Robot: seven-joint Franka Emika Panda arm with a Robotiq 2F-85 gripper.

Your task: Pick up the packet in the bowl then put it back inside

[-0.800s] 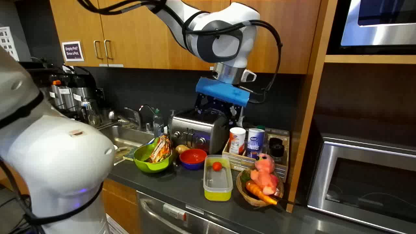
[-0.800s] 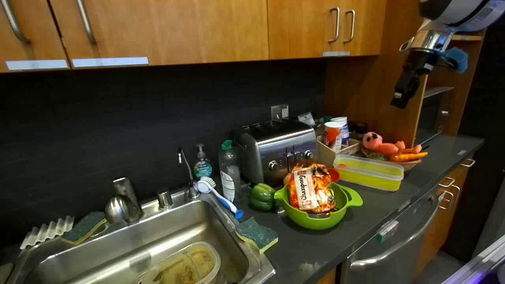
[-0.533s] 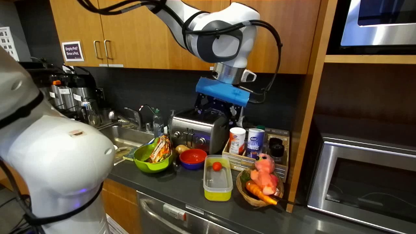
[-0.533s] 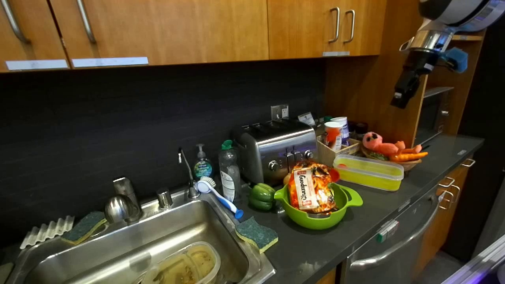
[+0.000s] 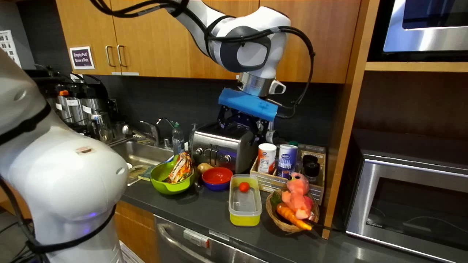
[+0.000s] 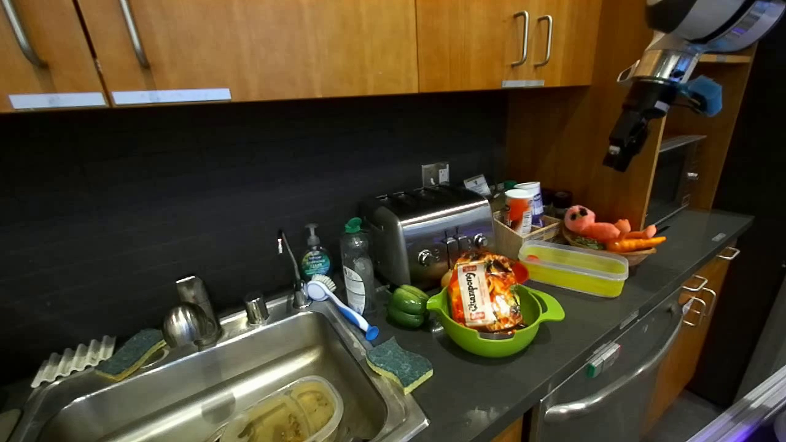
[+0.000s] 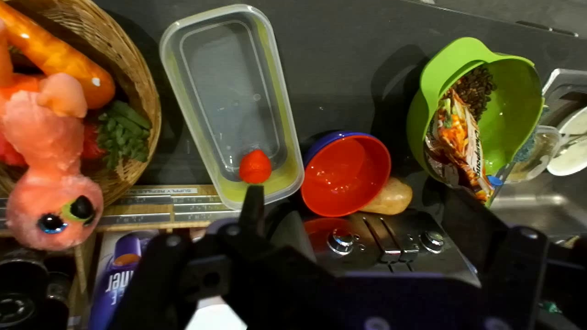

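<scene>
The packet (image 6: 485, 291), crinkly orange-red with a pale label, leans inside the lime-green bowl (image 6: 494, 345) and sticks up above its rim. Both also show in an exterior view, the packet (image 5: 181, 168) in the bowl (image 5: 170, 188). In the wrist view the packet (image 7: 461, 137) lies against one side of the bowl (image 7: 511, 110), with small brown bits beside it. My gripper (image 6: 617, 161) is high above the counter, away from the bowl. In the wrist view the gripper (image 7: 360, 192) has its fingers wide apart with nothing held. Its fingertips are hard to see in an exterior view (image 5: 243, 124).
A steel toaster (image 5: 223, 148) stands behind the bowls. A red bowl (image 5: 217, 176), a clear yellow-based container (image 5: 245, 204) with a small red item, and a basket (image 5: 283, 223) with a pink plush and carrot line the counter. The sink (image 6: 233, 380) borders the green bowl's area. Cabinets hang above.
The arm and gripper have shifted slightly toward the left in both exterior views. The packet and the bowl have not moved.
</scene>
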